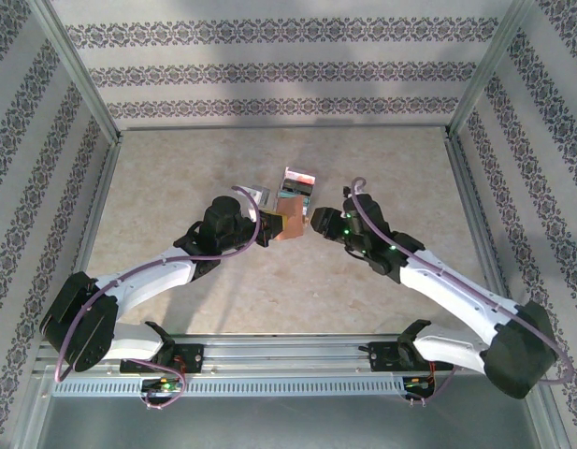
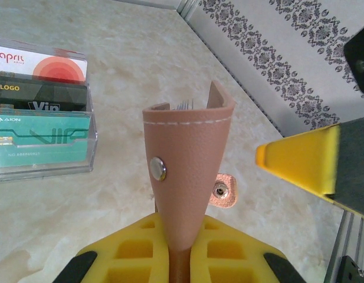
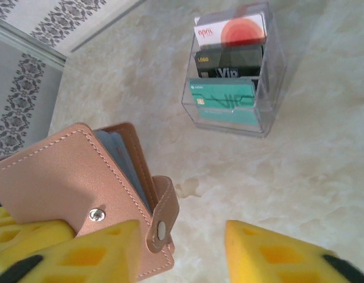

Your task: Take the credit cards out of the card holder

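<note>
With our left gripper point(image 2: 180, 254) clamping the brown leather-like bifold card holder point(image 2: 186, 159) and our right gripper point(image 3: 183, 252) open beside it, a misjudged reach could knock it loose.

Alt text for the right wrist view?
A tan leather card holder, slightly open, snap tab undone, fills the lower left beside the right gripper's open yellow jaws. Beyond, a clear plastic stand holds three cards on the beige marbled table.
</note>
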{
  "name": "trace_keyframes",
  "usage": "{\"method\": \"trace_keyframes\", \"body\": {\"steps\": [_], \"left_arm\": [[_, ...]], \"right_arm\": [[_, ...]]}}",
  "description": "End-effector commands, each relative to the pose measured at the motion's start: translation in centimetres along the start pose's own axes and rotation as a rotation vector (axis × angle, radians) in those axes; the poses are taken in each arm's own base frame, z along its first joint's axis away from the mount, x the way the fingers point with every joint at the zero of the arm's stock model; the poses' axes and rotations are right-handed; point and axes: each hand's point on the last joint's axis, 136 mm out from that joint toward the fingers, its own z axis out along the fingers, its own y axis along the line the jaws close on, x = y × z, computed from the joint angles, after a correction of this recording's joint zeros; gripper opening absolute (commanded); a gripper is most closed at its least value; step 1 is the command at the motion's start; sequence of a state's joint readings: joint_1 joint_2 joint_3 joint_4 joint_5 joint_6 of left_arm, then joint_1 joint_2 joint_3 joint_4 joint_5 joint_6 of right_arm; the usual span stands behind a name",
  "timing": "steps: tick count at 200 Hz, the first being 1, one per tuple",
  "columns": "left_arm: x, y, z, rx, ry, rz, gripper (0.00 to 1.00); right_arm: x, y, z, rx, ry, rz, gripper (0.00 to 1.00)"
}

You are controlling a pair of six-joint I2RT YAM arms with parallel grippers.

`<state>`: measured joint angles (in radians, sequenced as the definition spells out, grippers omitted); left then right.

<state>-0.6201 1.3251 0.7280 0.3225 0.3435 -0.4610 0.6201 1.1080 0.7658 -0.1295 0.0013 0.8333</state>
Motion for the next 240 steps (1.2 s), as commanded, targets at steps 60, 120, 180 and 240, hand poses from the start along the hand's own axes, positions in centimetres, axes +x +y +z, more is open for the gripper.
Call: {"method": "trace_keyframes", "body": {"steps": [60,120,180,240], "left_arm": [[-3.7,-2.7,-0.2,0.134,-0.067,-0.019,0.00],[-4.7,-3.1,-0.6,0.210,-0.099,-0.082,0.00],[-4.6,-2.8,-0.9,0.259,-0.094,-0.130,0.00],[-4.0,-3.5,-0.8,0.319,-0.055,-0.182,0.00]], "right_arm": [[1.9,1.9,0.7,-0.185,0.097,-0.122,0.70],[1.1,1.5,1.6,-0.207,0.062,-0.085,0.61],[-0.2,0.5,0.5,-0.231,0.002,-0.022,0.48],[-1.0,2.2,0.9,-0.335,-0.002,0.028,0.44]]}}
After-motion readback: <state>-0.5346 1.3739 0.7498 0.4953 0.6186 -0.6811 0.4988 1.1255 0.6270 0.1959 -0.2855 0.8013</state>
